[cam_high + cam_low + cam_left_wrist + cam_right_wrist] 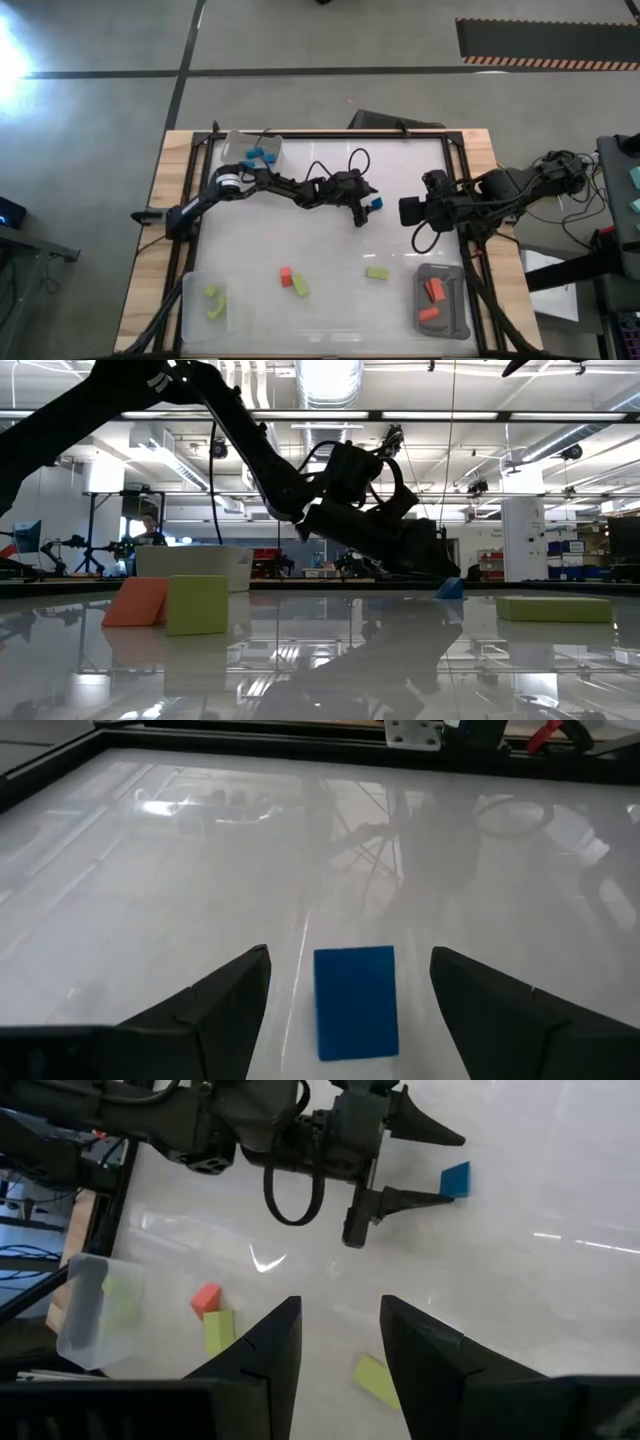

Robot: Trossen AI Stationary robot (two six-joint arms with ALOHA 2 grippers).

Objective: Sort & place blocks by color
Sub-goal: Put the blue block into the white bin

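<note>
Altogether 4 blue blocks (262, 154), 4 orange-red blocks (433, 291), 4 yellow-green blocks (300, 287), left gripper (371, 208) fingers open, right gripper (404, 212) fingers parted, empty

bare white table (320, 245) mid-span, left gripper (368, 209) astride blue block (377, 203), trays at corners

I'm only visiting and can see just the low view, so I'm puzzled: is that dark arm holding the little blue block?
Observer: No. The left wrist view shows the blue block lying on the table between the open left gripper's fingers, untouched.
Operator: Where would it go?
Observer: From above, a clear tray at the picture's top left holds other blue blocks.
Operator: And the other arm?
Observer: The right gripper is open and empty, facing the left one.
</note>
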